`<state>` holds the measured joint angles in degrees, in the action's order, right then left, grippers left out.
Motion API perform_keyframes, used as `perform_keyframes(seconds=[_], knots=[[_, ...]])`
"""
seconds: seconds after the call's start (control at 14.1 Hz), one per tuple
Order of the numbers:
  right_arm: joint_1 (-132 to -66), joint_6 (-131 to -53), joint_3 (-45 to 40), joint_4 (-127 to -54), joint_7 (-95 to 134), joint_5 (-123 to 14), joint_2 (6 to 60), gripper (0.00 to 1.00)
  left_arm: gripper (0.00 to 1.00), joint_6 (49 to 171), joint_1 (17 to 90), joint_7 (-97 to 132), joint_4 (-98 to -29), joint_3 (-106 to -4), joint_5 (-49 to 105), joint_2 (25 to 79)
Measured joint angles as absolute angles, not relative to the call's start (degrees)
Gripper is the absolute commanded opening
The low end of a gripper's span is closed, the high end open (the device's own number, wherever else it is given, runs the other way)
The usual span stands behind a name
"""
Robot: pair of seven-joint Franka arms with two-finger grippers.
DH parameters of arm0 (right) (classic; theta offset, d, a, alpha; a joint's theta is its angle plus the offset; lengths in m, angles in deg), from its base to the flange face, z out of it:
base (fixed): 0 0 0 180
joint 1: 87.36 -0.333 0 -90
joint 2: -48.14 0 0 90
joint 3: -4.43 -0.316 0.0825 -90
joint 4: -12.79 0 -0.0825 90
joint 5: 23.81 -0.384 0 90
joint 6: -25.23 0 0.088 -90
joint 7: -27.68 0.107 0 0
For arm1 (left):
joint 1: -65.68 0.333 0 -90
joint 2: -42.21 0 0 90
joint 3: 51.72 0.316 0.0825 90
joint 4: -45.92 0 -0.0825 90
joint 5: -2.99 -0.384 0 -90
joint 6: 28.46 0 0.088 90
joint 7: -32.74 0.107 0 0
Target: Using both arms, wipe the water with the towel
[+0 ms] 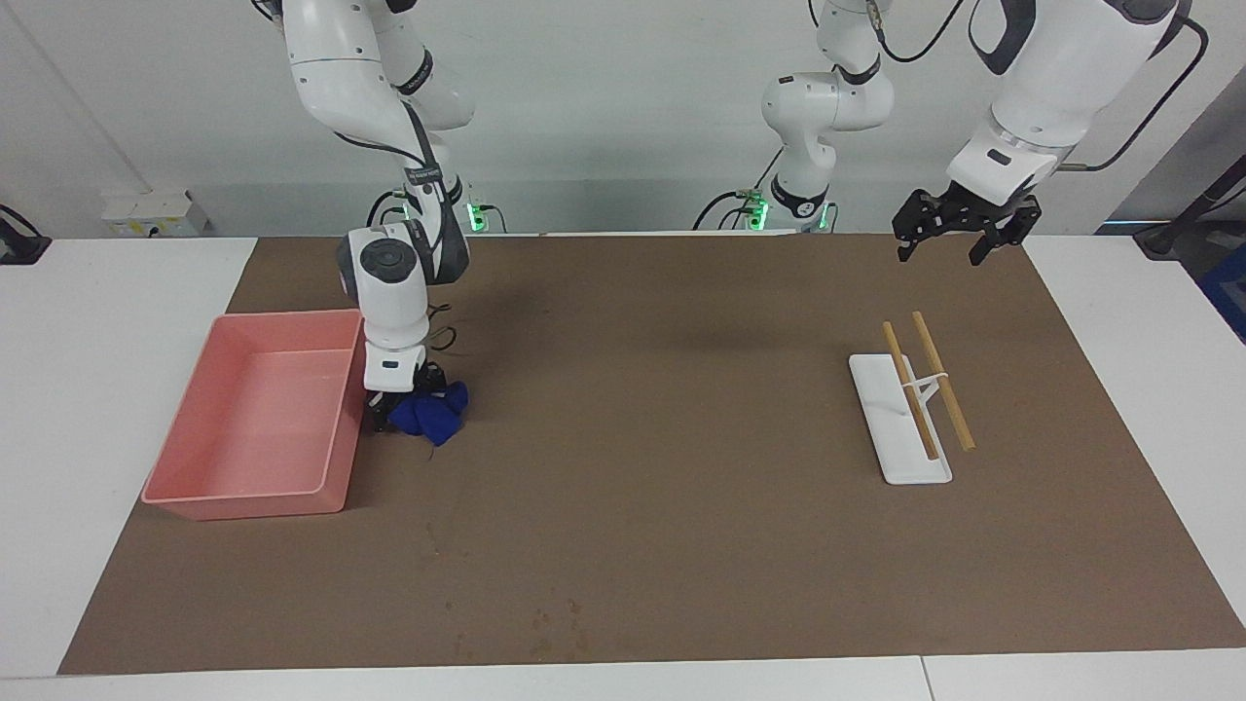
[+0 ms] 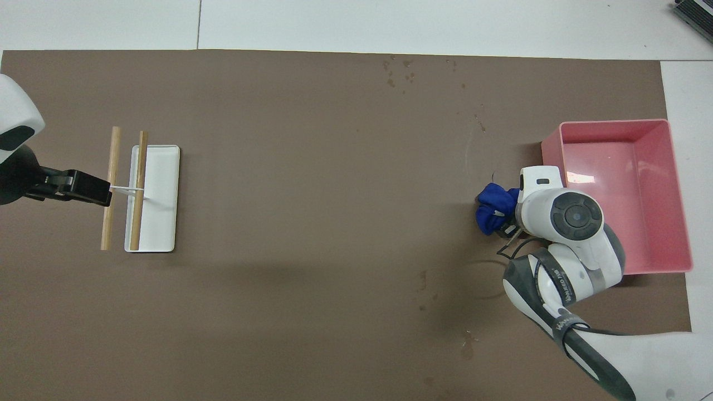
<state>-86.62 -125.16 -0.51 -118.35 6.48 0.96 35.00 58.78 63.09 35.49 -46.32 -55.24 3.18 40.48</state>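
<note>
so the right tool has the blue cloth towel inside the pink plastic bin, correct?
Not quite. The right tool has the blue cloth towel on the brown mat, beside the pink plastic bin, not inside it. The facing view shows this.

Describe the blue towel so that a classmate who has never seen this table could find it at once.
Start at the pink plastic bin at the right arm's end of the brown mat. Beside the bin's wall lies a small royal-blue cloth lump, the towel, gripped by the right gripper. It is the only blue, soft thing; the white tray with wooden sticks is rigid.
</note>
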Motion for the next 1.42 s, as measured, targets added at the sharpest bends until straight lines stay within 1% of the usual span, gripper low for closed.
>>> perform_keyframes(seconds=[0.28, 0.5, 0.85, 1.13, 1.42], knots=[[-86.2, -126.4, -0.4, -116.7, 6.4, 1.7, 33.7, 0.0, 1.0, 58.8, 63.1, 35.5, -46.3, -55.2, 3.2, 40.5], [-86.2, -126.4, -0.5, -116.3, 11.7, 1.5, 33.4, 0.0, 1.0, 58.8, 63.1, 35.5, -46.3, -55.2, 3.2, 40.5], [-88.2, -126.4, -2.8, -115.3, 16.5, -4.9, 32.6, 0.0, 1.0, 58.8, 63.1, 35.5, -46.3, -55.2, 3.2, 40.5], [-88.5, -126.6, -2.8, -111.8, 17.0, -5.1, 30.1, 0.0, 1.0, 58.8, 63.1, 35.5, -46.3, -55.2, 3.2, 40.5], [-88.2, -126.7, -2.6, -106.0, 14.8, -5.1, 26.1, 0.0, 1.0, 58.8, 63.1, 35.5, -46.3, -55.2, 3.2, 40.5]])
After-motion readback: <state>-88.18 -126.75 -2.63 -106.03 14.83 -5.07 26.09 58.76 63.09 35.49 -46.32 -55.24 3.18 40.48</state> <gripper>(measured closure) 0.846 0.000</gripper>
